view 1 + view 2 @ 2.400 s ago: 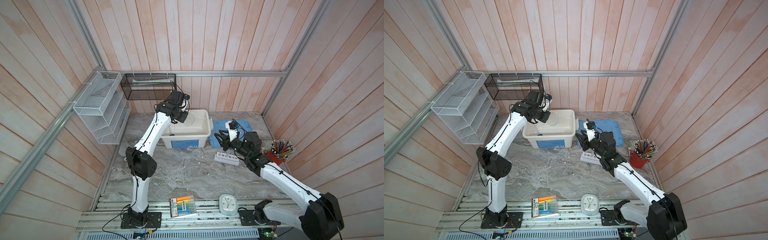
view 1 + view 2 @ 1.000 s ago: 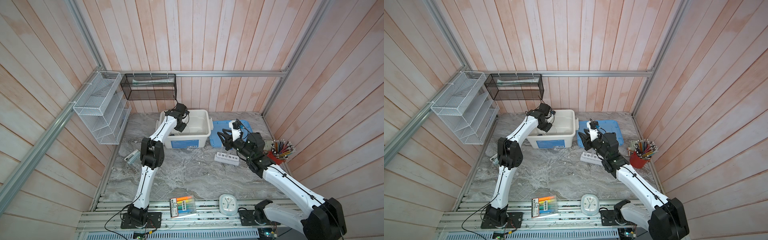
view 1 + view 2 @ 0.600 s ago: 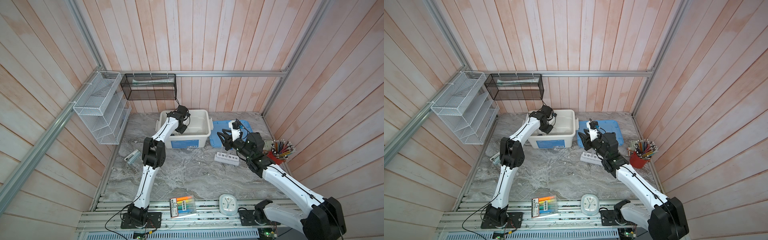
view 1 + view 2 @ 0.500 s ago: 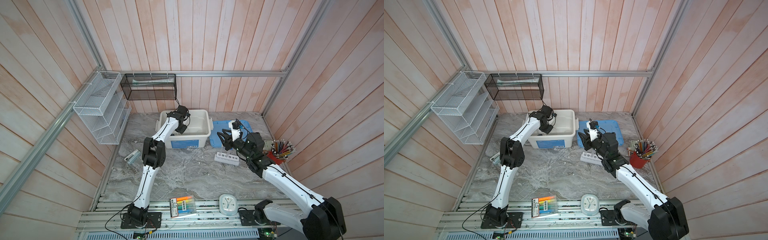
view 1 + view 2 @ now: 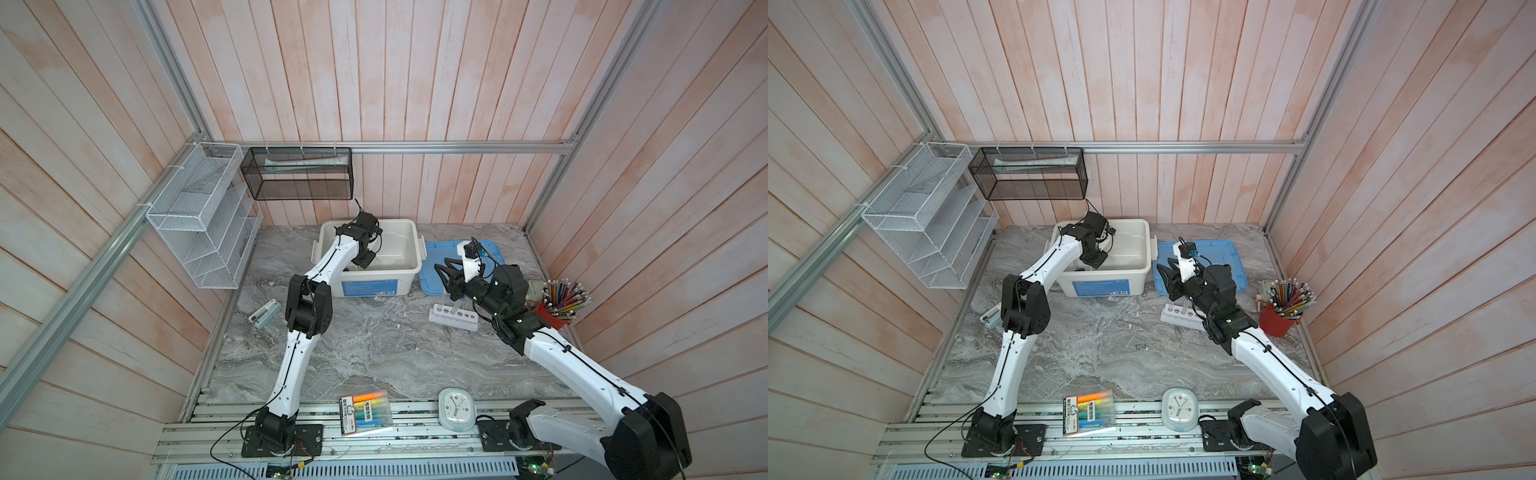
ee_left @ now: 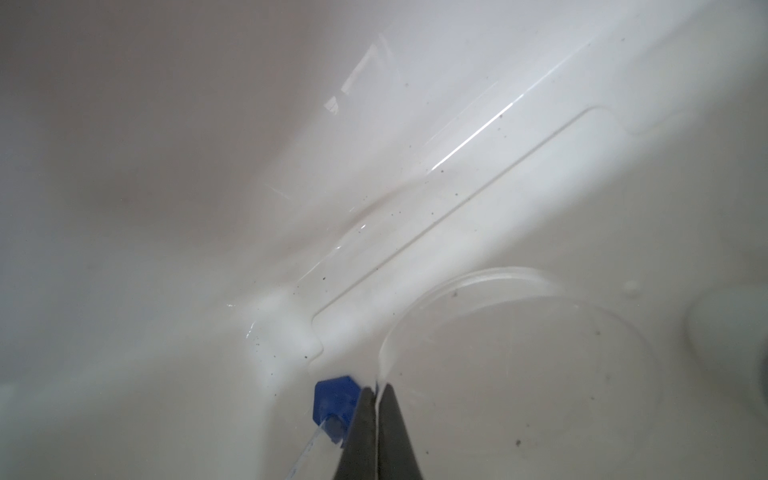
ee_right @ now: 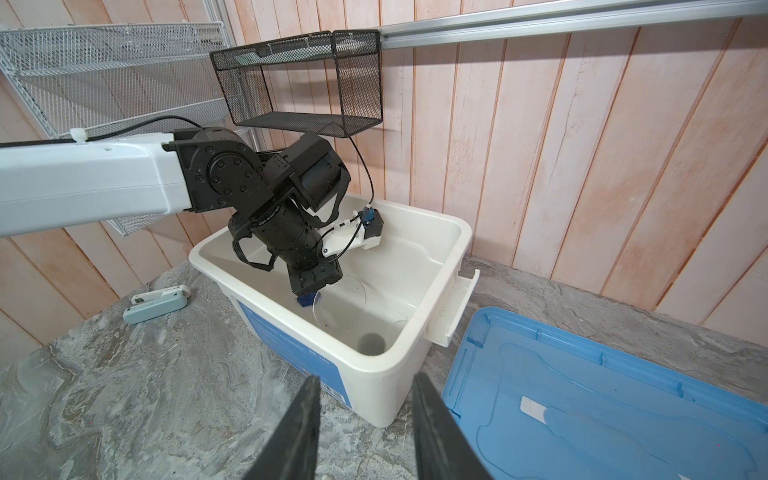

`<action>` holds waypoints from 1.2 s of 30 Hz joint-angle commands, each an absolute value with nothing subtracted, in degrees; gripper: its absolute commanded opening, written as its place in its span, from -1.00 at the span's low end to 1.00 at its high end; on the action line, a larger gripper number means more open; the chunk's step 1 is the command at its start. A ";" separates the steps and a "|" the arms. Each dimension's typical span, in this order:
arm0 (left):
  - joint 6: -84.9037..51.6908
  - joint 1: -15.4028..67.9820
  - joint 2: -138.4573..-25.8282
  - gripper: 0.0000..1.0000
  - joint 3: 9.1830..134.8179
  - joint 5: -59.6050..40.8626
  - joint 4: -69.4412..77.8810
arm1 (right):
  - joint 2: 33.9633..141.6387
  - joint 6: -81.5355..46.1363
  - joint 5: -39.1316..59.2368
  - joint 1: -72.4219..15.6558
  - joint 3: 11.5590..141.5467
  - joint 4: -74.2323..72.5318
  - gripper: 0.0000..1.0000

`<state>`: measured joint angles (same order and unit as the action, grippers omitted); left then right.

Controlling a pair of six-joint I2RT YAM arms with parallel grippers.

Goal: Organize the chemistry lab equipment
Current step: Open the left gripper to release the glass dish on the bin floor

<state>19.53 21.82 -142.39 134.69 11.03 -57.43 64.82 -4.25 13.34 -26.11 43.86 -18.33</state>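
— Where is the dish?

— In the bin [image 7: 374, 390], at 12 o'clock on the table [image 5: 374, 353]. My left gripper [image 6: 377, 388] is clamped tight on the rim of the dish [image 6: 519, 374], at the bin's 9 o'clock end. The dish is thin, clear and round, and it is closer to flat than on edge.

— What's next to it?

— The cylinder [image 6: 334, 397] lies on its side just beside the jaws. Its blue hexagonal base points into the bin's corner and its clear tube runs back alongside my finger. The walls are smooth, white and rounded. Open floor lies toward 3 o'clock.

— And the right side?

— My right gripper [image 7: 365, 378] hangs partly open, holding nothing, between the bin and the blue lid [image 7: 602, 395]. The white rack [image 5: 453, 319] sits at 3 o'clock.
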 commanded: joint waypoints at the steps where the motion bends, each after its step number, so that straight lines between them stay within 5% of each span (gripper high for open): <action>1: 20.13 22.14 -144.07 -1.00 135.14 11.87 -56.95 | 64.95 -4.22 13.18 -25.83 43.07 -18.64 -0.25; 22: 21.09 22.68 -144.40 -0.79 134.60 13.11 -57.04 | 64.34 -4.31 13.11 -25.66 42.80 -18.48 -0.25; 36: 21.09 22.92 -142.69 -0.33 135.37 14.02 -56.79 | 63.24 -4.24 12.79 -25.58 43.39 -17.53 -0.24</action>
<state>21.37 22.35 -143.06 134.69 13.61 -57.43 64.62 -4.27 13.34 -25.96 43.24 -18.28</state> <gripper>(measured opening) 0.330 0.378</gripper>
